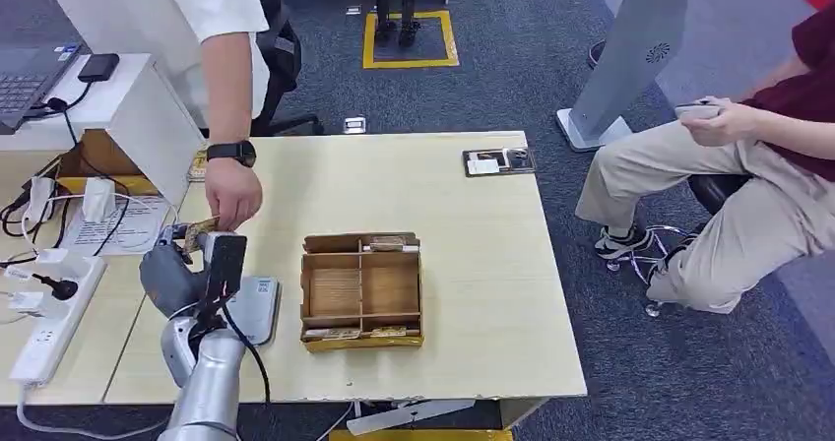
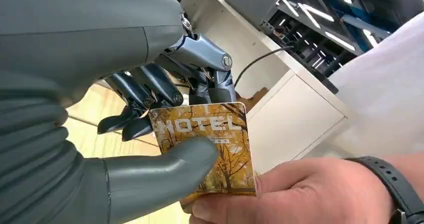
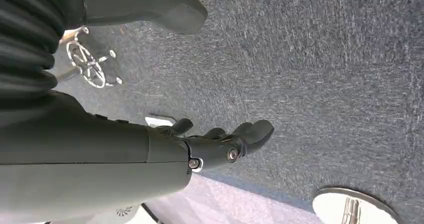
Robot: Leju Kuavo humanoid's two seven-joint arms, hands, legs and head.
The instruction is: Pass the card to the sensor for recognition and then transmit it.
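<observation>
The card (image 2: 220, 149) is partly hidden by thumb and person's hand (image 2: 295, 194).

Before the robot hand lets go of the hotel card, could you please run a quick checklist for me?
1. Left robot hand grips the card, thumb on its face: ok.
2. Person's hand holds the card's other edge: ok.
3. Card printing readable, HOTEL side to the wrist camera: ok.
4. Card already read by the sensor: cannot tell.
5. Right robot hand hangs over carpet, holding nothing: ok.
</observation>
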